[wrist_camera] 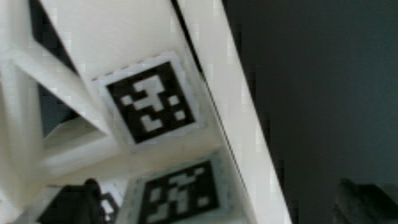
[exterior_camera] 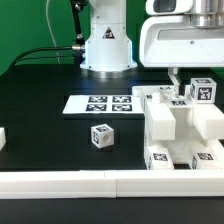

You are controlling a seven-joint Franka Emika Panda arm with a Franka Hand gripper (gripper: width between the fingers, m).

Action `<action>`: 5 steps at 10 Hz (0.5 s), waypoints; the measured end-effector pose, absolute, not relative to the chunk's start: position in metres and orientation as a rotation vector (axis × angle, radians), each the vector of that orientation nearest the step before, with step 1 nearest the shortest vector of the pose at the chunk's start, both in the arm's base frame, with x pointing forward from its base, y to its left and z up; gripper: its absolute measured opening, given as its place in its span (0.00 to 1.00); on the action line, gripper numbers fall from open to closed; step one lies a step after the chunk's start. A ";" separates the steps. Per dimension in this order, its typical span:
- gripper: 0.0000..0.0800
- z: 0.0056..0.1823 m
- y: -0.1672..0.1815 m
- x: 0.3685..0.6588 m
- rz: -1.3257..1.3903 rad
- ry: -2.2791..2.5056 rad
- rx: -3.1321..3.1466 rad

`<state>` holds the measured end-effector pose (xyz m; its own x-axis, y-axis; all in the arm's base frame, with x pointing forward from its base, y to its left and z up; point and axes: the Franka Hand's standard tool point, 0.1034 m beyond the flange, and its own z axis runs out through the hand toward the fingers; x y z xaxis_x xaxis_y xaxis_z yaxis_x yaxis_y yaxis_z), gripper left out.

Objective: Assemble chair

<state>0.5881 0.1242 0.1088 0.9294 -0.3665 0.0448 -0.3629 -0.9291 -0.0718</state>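
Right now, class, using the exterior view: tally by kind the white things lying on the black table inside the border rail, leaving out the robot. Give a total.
marker board: 1
cube, loose, with a tag: 1
chair, part built: 1
piece cut off at the exterior view's left edge: 1
Total: 4

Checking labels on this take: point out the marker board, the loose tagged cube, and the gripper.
marker board (exterior_camera: 104,103), exterior view, middle of the flat sheet between its tags.
loose tagged cube (exterior_camera: 101,136), exterior view, its front tagged face.
gripper (exterior_camera: 183,88), exterior view, between the open fingertips above the chair parts.
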 end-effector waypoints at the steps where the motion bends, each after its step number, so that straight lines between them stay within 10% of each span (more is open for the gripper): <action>1: 0.71 0.109 0.124 0.588 -0.087 0.613 -3.016; 5: 0.33 0.108 0.124 0.588 -0.070 1.002 -2.901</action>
<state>0.5880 0.1236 0.1082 0.7862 -0.6176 0.0198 -0.6143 -0.7847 -0.0822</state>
